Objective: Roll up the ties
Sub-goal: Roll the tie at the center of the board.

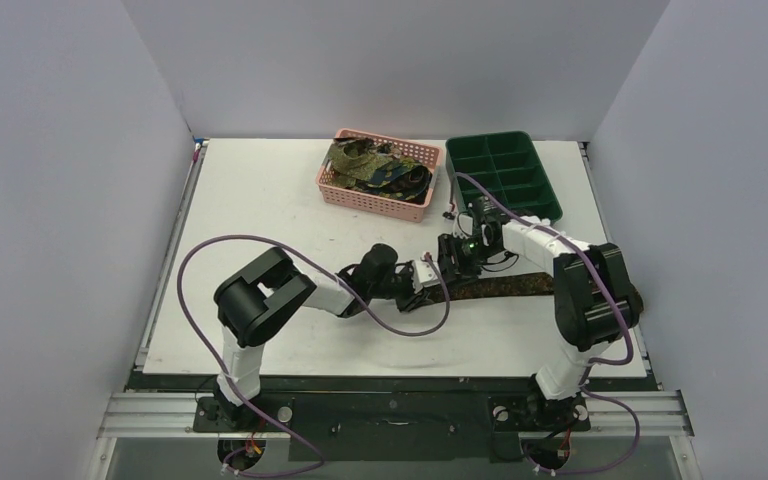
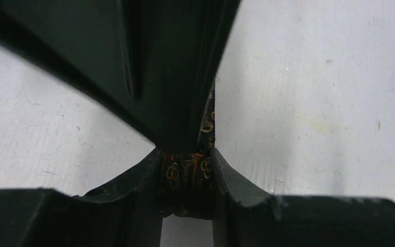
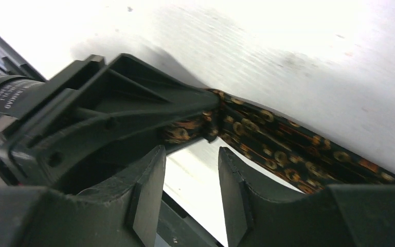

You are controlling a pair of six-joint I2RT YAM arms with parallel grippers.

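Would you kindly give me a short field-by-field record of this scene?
tie: dark, gold-patterned, lying flat on the table
left gripper: shut on the tie's end
right gripper: open beside that end, holding nothing
pink basket: more ties heaped inside
green tray: right of the basket, at the far edge
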